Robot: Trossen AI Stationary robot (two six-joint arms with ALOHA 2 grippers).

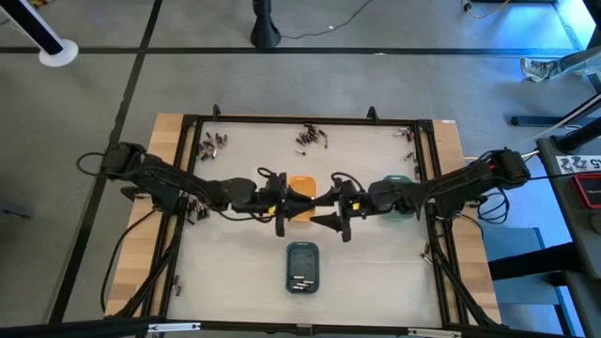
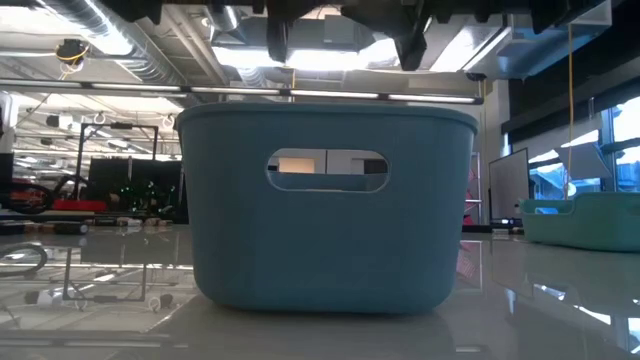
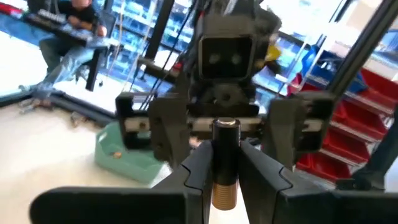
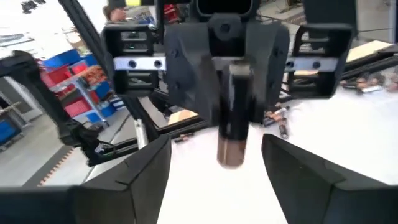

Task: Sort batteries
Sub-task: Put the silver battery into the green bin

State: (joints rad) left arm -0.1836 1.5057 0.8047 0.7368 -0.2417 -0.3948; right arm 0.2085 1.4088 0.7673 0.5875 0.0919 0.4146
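Observation:
My left gripper hangs above the orange tray at mid-table, shut on one battery. The battery is a dark cell with a golden lower end and a silvery top. My right gripper faces it from the table's right, open. In the right wrist view its fingers stand wide apart, one on each side of the battery, without touching it. More batteries lie in heaps along the far edge and far left. A few lie in the slate-blue tray. My left gripper pinches the battery's dark middle between its two fingers. The fingers come level from the table's left and lie across the cell. The battery stands upright with its golden end down, lifted clear above the orange tray.
The green tray sits under my right arm. The slate-blue tray fills the low view. A black frame fences the white table. Loose batteries lie by its left rail. A seated person shows beyond the table.

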